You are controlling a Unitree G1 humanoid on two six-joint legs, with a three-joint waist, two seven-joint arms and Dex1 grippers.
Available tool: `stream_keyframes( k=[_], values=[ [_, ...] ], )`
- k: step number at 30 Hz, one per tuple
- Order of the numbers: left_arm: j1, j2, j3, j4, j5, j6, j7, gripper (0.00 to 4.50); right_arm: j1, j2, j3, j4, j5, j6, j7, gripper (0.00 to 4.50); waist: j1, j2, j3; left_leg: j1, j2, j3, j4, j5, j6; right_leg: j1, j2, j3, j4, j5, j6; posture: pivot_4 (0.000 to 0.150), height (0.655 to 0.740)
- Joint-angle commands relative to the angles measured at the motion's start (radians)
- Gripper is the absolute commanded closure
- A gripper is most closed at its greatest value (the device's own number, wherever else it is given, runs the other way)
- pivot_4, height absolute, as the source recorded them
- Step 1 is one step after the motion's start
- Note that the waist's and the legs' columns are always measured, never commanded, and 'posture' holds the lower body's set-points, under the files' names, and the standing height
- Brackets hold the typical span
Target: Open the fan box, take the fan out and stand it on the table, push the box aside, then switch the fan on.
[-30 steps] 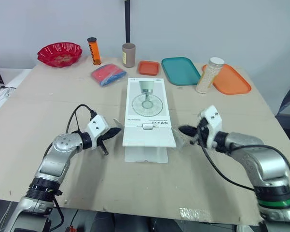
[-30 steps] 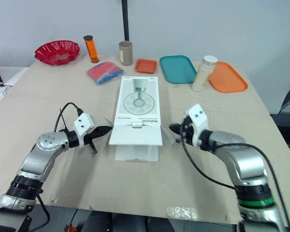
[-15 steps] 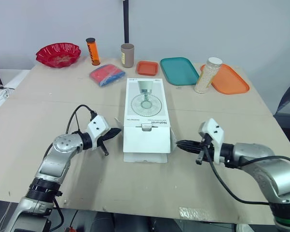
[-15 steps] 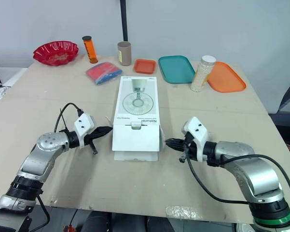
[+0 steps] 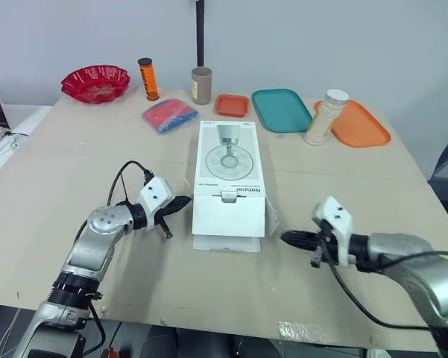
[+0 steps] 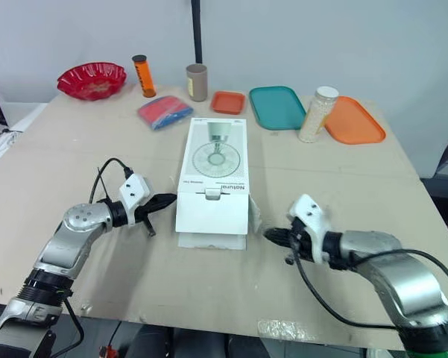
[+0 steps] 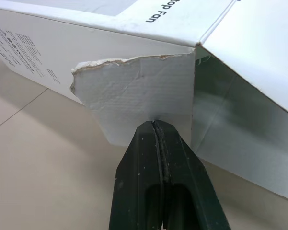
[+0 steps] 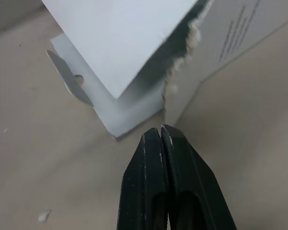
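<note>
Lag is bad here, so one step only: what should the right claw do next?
Probably open the right claw and ease it onto the right flap: it sits shut, short of the fan box, while the left claw rests shut against the left flap.

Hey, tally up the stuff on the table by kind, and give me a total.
Trays: 3: small orange tray, teal tray, large orange tray
Upright containers: 3: orange tube, brown cup, jar of white beads
Bowls: 1: red bowl
Boxes: 1: fan box
Packets: 1: red and blue packet
Total: 9
</note>
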Motion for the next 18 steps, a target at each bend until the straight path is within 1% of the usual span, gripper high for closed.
stream_keyframes(
  k=[1,3,7,12,18],
  values=[
    [-0.024,-0.005,0.008,-0.006,-0.001,-0.027,0.0,4.5,0.02,-0.004,-0.043,-0.099,0.067,0.002,0.024,4.46,-0.001,0.0,0.0,0.0,0.0,0.0,0.0,0.0,0.0,0.0,0.0,0.0,0.0,0.0,0.0,0.15,0.7389],
    [-0.024,-0.007,0.007,-0.009,-0.001,-0.025,0.0,4.5,0.012,0.011,-0.038,-0.113,0.081,0.011,0.007,4.46,-0.004,0.0,0.0,0.001,0.0,0.0,0.001,0.0,0.0,0.0,0.0,0.0,0.001,0.0,0.0,0.15,0.7389],
    [-0.026,-0.005,0.01,-0.005,0.0,-0.028,-0.003,4.5,-0.043,0.065,0.042,-0.111,0.066,0.023,-0.053,4.46,-0.003,0.0,0.0,0.002,0.0,-0.001,0.001,0.0,0.0,0.002,0.0,0.0,0.001,0.0,0.0,0.15,0.7389],
    [-0.026,-0.005,0.008,-0.011,0.005,-0.024,0.001,4.5,-0.113,0.133,0.154,-0.061,-0.01,0.014,-0.134,4.46,-0.001,0.0,0.0,0.001,0.0,-0.001,0.001,0.0,0.0,0.002,0.0,0.0,0.0,0.0,0.0,0.15,0.7389],
    [-0.038,-0.006,0.009,-0.022,0.004,-0.011,0.002,4.5,-0.134,0.122,0.187,-0.006,-0.083,-0.021,-0.131,4.46,0.0,0.0,0.0,0.001,0.0,-0.001,0.001,0.0,0.0,0.002,0.0,-0.001,0.0,0.0,0.0,0.15,0.7389]
  ],
)
